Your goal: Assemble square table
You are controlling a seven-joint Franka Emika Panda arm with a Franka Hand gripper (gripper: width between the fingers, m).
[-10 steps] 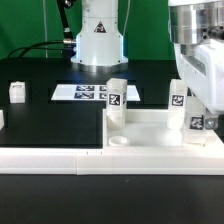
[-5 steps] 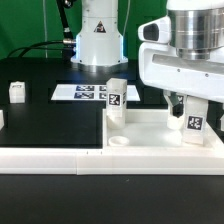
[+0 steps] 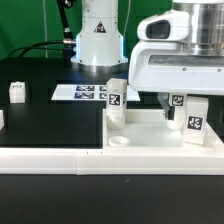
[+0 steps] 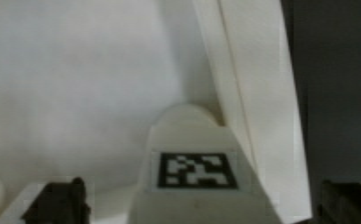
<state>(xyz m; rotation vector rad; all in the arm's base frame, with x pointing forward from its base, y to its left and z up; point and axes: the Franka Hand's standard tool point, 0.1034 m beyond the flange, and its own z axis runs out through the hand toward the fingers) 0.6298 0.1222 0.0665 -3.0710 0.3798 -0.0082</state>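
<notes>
The white square tabletop (image 3: pixel 150 138) lies at the front on the exterior view's right, and its rim also shows in the wrist view (image 4: pixel 248 80). One tagged white leg (image 3: pixel 117 98) stands at its back left corner. A second tagged leg (image 3: pixel 196 121) stands at the right, with a third (image 3: pixel 178 101) just behind it. My gripper (image 3: pixel 183 105) hangs low over these right legs. In the wrist view the gripper (image 4: pixel 203 205) is open, one dark finger (image 4: pixel 61 200) on each side of a tagged leg (image 4: pixel 203 160), apart from it.
The marker board (image 3: pixel 85 92) lies behind the tabletop. A small white block leg (image 3: pixel 17 91) stands at the exterior view's left, something white shows at the left edge. A long low white rail (image 3: pixel 55 158) runs along the front. The arm's base (image 3: pixel 98 40) is at the back.
My gripper has opened just over the right-hand legs. The front right leg has turned; the other legs and tabletop have not moved.
</notes>
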